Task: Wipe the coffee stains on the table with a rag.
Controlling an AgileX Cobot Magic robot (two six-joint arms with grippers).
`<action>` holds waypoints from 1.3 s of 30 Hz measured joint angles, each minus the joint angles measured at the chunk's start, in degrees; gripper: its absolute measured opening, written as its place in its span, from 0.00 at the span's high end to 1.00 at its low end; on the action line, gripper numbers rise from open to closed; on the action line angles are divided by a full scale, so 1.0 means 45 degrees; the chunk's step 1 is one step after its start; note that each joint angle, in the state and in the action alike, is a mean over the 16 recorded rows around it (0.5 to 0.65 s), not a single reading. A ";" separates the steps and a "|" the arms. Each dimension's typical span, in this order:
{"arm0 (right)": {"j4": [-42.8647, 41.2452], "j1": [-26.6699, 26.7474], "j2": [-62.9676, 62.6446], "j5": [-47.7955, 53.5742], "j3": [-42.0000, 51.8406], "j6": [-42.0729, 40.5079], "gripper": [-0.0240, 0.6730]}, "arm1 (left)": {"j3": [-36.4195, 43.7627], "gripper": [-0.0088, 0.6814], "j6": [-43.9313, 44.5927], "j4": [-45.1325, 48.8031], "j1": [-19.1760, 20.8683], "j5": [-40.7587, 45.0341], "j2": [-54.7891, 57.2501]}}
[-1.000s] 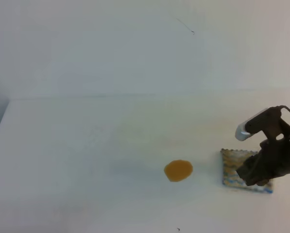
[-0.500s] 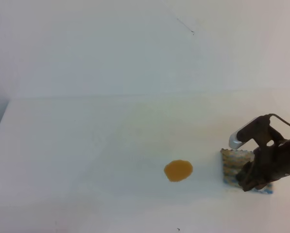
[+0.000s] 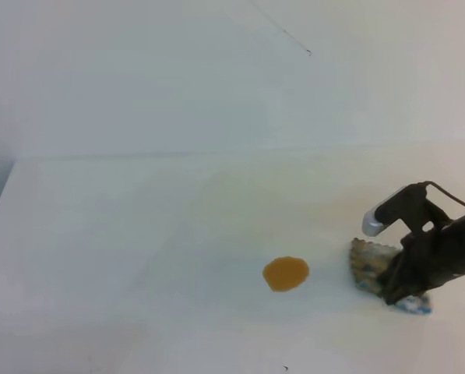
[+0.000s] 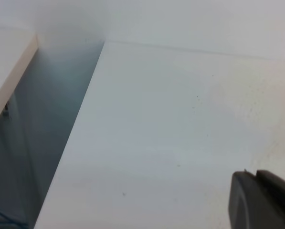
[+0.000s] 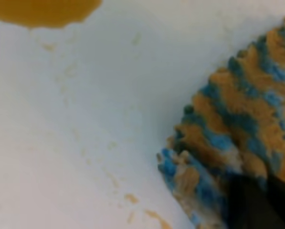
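Bunched striped rag [image 3: 366,266] right of orange stain [image 3: 286,273]

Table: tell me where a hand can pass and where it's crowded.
Free: the table left of the stain, and the strip behind it up to the wall. Crowded: the right front, where the right gripper has its jaws shut on the rag.

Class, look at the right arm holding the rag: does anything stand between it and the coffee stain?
Probably not. The right gripper, shut on the rag, has only bare table between it and the coffee stain to its left.
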 joint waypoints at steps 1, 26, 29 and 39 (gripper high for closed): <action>0.0107 0.0002 0.0002 0.0209 -0.0185 -0.0007 0.94 | 0.0000 0.99 0.0000 0.0000 0.0000 0.0000 0.0000; 0.1229 0.1861 0.2056 0.2053 -0.3778 0.0876 0.94 | 0.0000 0.99 0.0000 0.0000 0.0000 0.0000 0.0000; 0.1244 0.2538 0.2337 0.2046 -0.4008 0.0929 0.94 | 0.0000 0.99 0.0000 0.0000 0.0000 0.0000 0.0000; 0.0582 0.4180 0.2805 0.2012 -0.4915 0.1359 0.94 | 0.0000 0.99 0.0000 0.0000 0.0000 0.0000 0.0000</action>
